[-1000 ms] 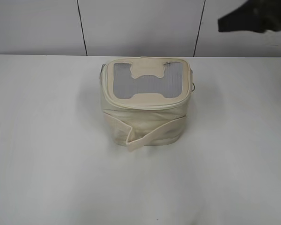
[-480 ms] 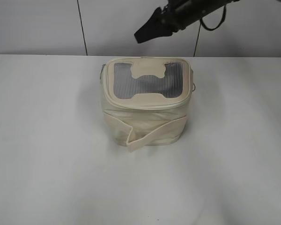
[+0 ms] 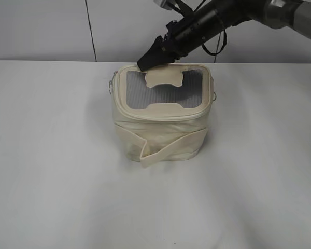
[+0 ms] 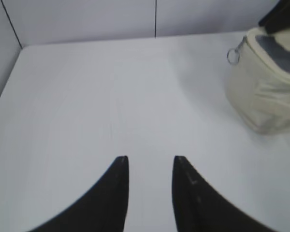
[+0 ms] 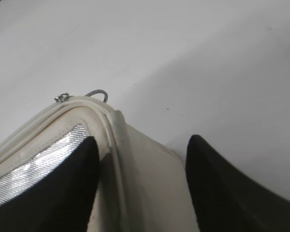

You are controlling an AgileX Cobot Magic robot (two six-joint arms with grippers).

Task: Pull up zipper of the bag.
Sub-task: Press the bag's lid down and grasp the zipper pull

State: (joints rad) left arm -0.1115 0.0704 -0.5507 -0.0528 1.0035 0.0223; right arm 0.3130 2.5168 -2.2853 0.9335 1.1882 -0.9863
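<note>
The right arm has come a long way down since 1 s ago: back then only a dark bit showed at the top right corner, now the right gripper point(image 3: 151, 58) sits at the back left corner of the bag point(image 3: 160, 129). The bag has shifted a little too; the ring on its left side sticks out more now.

The bag stands upright near the middle of the table point(image 3: 52, 181), lid up, grey window point(image 3: 163, 93) facing the ceiling. The zipper point(image 5: 108, 128) runs round the rim of the lid.

In the right wrist view the two black fingers point(image 5: 63, 193) are spread apart w/ nothing held. One lies over the grey window, the other hangs out past the bag's side, so the rim corner sits between them. A silver pull ring point(image 5: 97, 93) pokes out at the lid corner, just ahead of the fingertips, away from the camera. The R gripper is already in place to close on the rim corner, I think.

The left gripper point(image 4: 150, 166) is only part open, holding nothing, well apart from the bag. Its view shows the bag far off to the right, w/ a ring point(image 4: 233, 56) at the near corner. The R arm is much nearer, so it looks like the one to hold the bag's corner, leaving the ring for the left arm.
</note>
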